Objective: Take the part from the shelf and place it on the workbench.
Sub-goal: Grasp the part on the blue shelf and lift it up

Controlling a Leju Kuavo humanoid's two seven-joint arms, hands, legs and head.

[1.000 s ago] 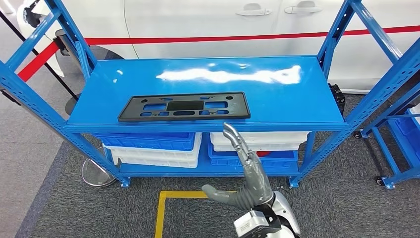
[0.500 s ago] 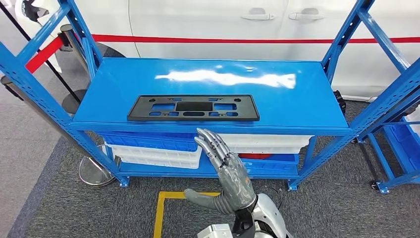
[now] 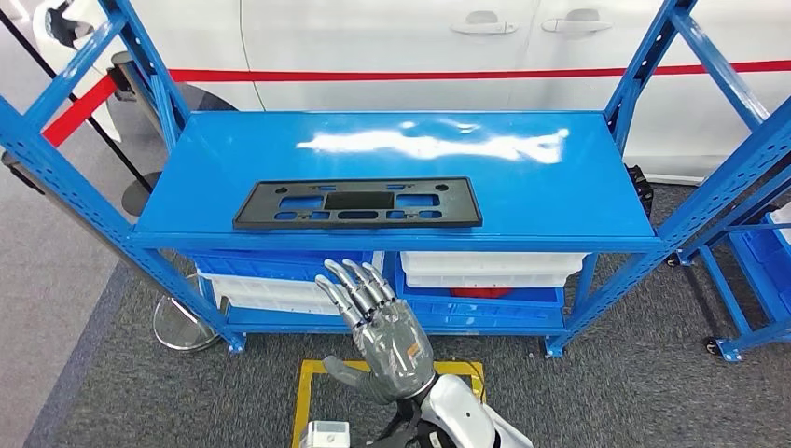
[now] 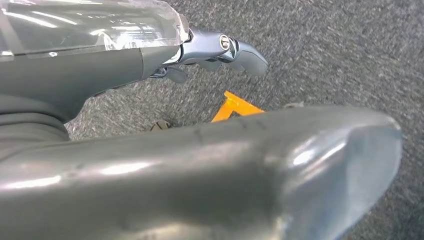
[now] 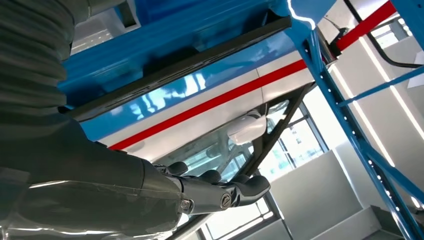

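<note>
A: Where the part [image 3: 357,203] lies: flat on the blue shelf [image 3: 522,187], mid-frame in the head view, close to the shelf's front edge. Black, long, with cut-outs. Untouched.

B: Right hand [image 3: 378,327]?

A: Lower centre of the head view, below the shelf's front edge and apart from the part. Fingers spread and raised, thumb out to the side, nothing held.

B: Left hand [image 4: 220,50]?

A: Upper middle of the left wrist view, over grey carpet [image 4: 350,55]. Grasp state: empty.

B: Surroundings?

A: White and blue bins [image 3: 289,280] on the lower shelf level; white car [image 3: 420,42] across the top.
</note>
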